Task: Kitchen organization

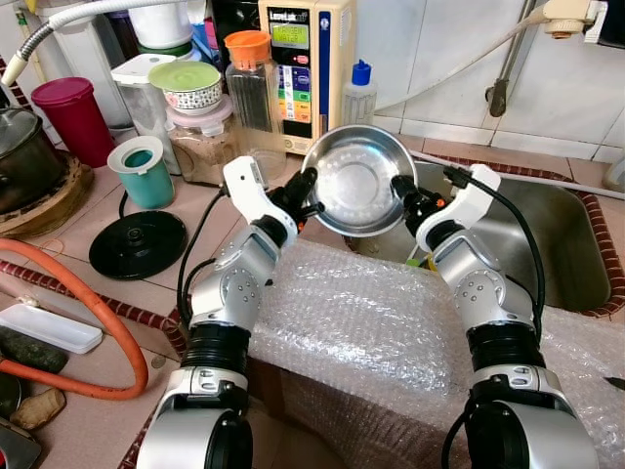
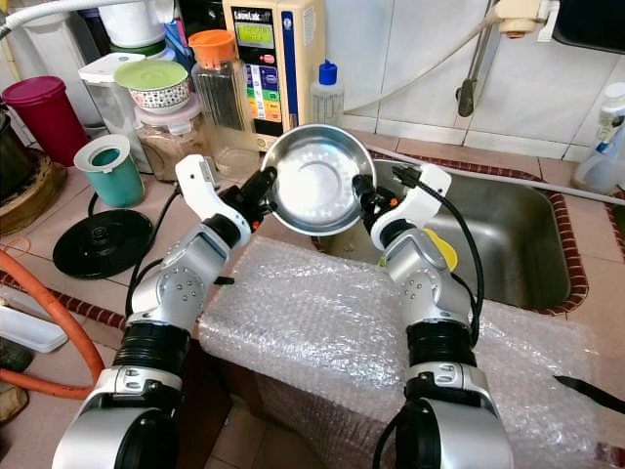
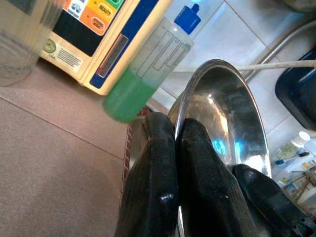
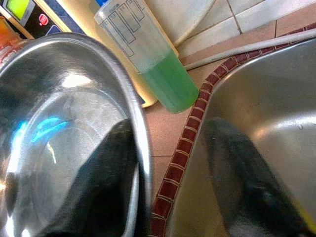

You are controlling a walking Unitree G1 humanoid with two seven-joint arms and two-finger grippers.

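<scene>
A shiny steel bowl (image 1: 354, 181) is held tilted in the air, its inside facing me, above the counter at the left edge of the sink (image 1: 562, 254). My left gripper (image 1: 305, 191) is shut on the bowl's left rim; in the left wrist view the rim (image 3: 222, 113) runs between the two black fingers (image 3: 197, 163). My right gripper (image 1: 402, 195) straddles the right rim. In the right wrist view, one finger (image 4: 103, 168) lies inside the bowl (image 4: 54, 113) and the other (image 4: 247, 173) stands well apart over the sink, so it is open.
Bubble wrap (image 1: 371, 313) covers the counter below my arms. Behind the bowl stand a green soap bottle (image 1: 359, 93), a cream water appliance (image 1: 305, 59) and jars (image 1: 249, 93). A teal cup (image 1: 145, 171), a black round base (image 1: 137, 244) and an orange hose (image 1: 98, 313) lie to the left.
</scene>
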